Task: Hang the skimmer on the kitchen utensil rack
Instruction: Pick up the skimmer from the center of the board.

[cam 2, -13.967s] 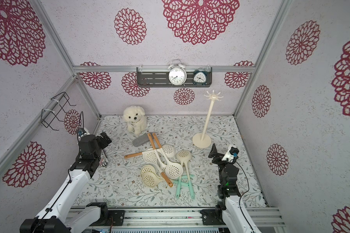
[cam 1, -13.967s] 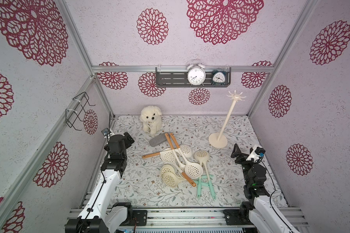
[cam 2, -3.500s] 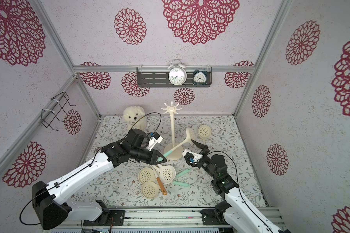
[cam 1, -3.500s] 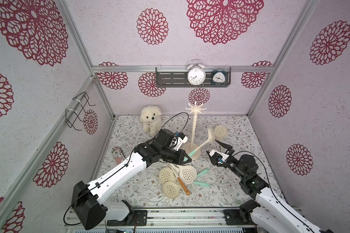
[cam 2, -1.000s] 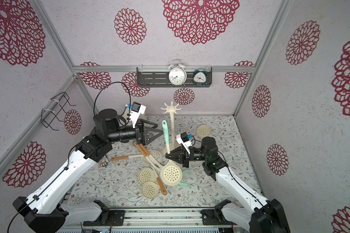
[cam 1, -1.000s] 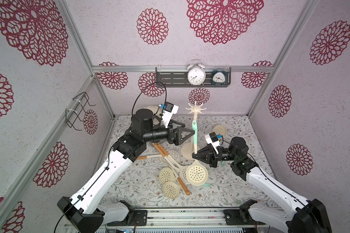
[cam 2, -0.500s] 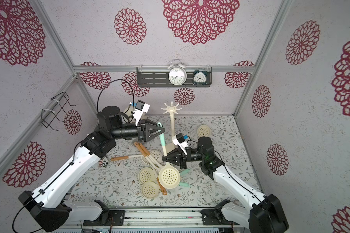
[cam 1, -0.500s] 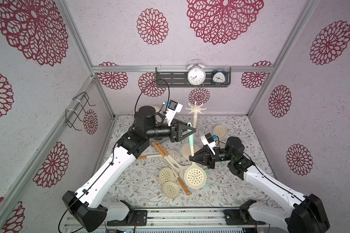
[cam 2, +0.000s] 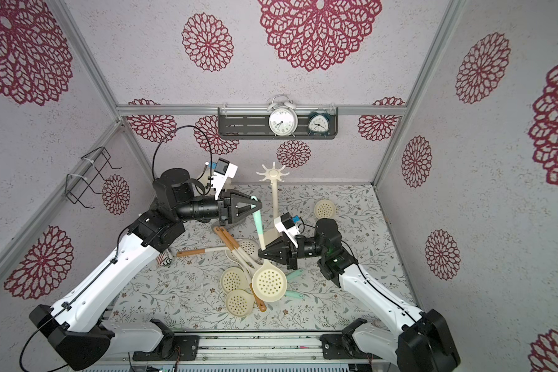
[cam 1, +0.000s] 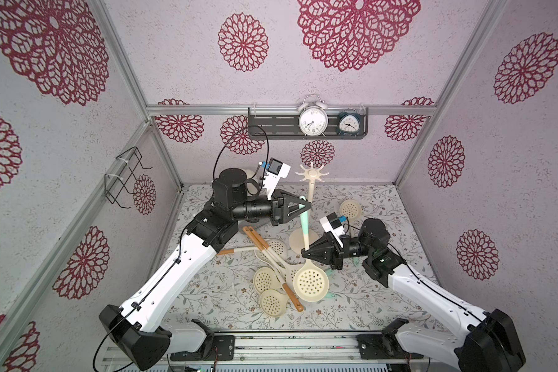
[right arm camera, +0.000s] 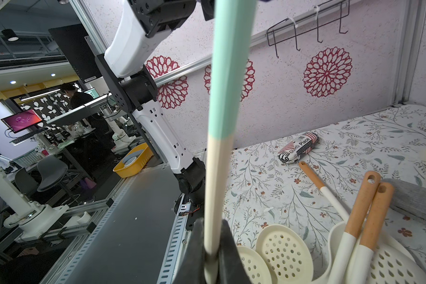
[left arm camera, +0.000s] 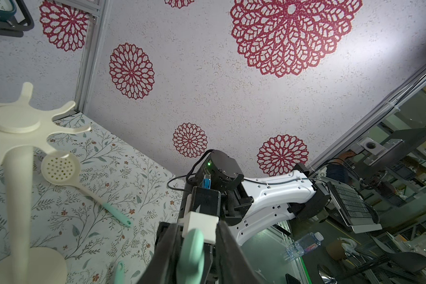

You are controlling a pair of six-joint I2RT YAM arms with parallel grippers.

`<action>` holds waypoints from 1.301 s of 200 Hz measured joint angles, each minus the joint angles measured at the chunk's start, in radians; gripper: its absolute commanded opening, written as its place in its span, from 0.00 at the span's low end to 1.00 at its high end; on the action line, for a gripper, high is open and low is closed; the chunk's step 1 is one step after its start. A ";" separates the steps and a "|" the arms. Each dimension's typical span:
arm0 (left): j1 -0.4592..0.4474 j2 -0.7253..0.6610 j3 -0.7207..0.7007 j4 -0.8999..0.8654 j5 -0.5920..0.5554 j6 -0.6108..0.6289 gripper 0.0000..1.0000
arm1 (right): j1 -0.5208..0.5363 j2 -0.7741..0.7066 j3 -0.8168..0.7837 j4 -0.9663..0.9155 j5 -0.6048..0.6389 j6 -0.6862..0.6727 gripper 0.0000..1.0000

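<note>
Your left gripper [cam 1: 306, 206] reached in level from the left, jaws narrow around the mint tip of the skimmer [cam 1: 304, 230]. In the left wrist view the tip sat between the fingers, but I couldn't tell whether they were actually pinching it. The skimmer was off the mat with its long axis near upright, mint end up and perforated bowl down over the heap of spare skimmers [cam 1: 271, 267]. The kitchen utensil rack [cam 1: 310, 175] stood just right of and behind the handle. Its hook crown was above the mint tip and apart from it, nothing hung yet. Your right gripper [cam 1: 304, 252] came in from the right and was clamped tight on the cream shaft just above the bowl, carrying the weight. My read: the mint end had to go up and right onto a hook. The left claw was the nearer one to the crown, and the right held the skimmer up by the low end.
</note>
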 measured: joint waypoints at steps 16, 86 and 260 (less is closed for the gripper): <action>0.000 0.000 -0.001 0.000 0.001 -0.003 0.16 | 0.002 0.000 0.000 0.006 -0.003 0.001 0.00; -0.003 0.000 -0.002 -0.009 -0.043 0.006 0.00 | 0.006 -0.005 0.001 -0.008 0.045 -0.010 0.52; -0.173 -0.063 -0.060 -0.169 -0.771 -0.047 0.00 | 0.337 -0.087 0.033 -0.036 1.096 -0.366 0.52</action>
